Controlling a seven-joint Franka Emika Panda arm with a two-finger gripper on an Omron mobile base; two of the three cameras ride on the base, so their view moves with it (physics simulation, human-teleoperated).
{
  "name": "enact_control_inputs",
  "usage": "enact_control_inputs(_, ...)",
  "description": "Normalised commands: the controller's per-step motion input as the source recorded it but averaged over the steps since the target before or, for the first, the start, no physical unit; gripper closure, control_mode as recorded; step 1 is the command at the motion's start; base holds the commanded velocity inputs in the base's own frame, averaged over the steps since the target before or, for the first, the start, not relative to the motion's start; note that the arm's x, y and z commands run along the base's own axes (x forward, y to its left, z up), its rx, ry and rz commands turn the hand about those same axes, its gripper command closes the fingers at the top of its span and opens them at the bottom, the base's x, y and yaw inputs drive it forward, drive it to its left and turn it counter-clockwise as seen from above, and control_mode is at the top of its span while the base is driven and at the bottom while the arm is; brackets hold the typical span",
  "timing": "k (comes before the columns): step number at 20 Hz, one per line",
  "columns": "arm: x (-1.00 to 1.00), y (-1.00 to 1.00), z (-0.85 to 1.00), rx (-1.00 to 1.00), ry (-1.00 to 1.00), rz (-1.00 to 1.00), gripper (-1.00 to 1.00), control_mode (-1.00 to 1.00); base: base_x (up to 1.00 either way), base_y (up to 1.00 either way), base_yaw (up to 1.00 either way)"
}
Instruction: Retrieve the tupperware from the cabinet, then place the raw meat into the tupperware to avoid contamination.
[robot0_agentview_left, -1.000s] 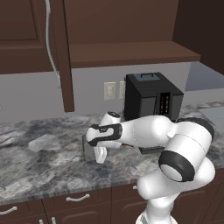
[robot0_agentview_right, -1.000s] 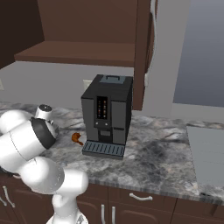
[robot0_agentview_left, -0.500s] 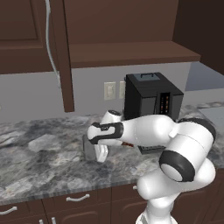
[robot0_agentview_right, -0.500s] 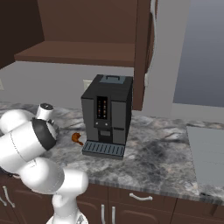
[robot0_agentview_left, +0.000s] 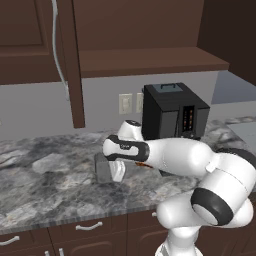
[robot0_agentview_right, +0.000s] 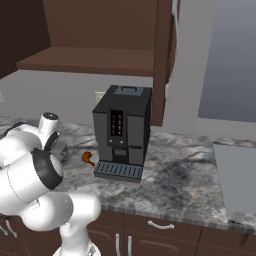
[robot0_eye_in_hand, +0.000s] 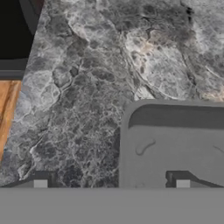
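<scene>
left base view has the gripper (robot0_agentview_left: 109, 172) low over the marble counter (robot0_agentview_left: 45, 185), just left of the black coffee machine (robot0_agentview_left: 172, 116), with the tupperware (robot0_agentview_left: 103, 168) sitting on the counter right at the hand. hand view looks straight down: the two dark fingertips (robot0_eye_in_hand: 40, 179) stand wide apart, one over bare stone and the other over the tupperware's (robot0_eye_in_hand: 175, 140) floor, so its near wall lies between them, though i cannot tell whether either pad touches it. right base view puts the raw meat (robot0_agentview_right: 88, 158) on the counter just left of the coffee machine's (robot0_agentview_right: 123, 131) drip tray, between the machine and the tupperware (robot0_agentview_right: 59, 149), apart from both. above the coffee machine the cabinet (robot0_agentview_left: 75, 60) hangs with its door swung open, the silver bar handle (robot0_agentview_left: 57, 45) showing along the door's edge.
</scene>
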Motion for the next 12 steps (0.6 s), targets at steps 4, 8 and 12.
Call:
enact_control_inputs(4,-0.05,-0.07,0.42,-0.01,0.0,-0.06,-1.0,-1.0,0.0,0.0,0.0)
enact_control_inputs(8,0.0,-0.08,0.41,-0.04,0.0,-0.12,-1.0,-1.0,0.0,0.0,0.0)
enact_control_inputs(12,0.0,-0.11,0.36,-0.08,-0.02,-0.16,-1.0,-1.0,0.0,0.0,0.0)
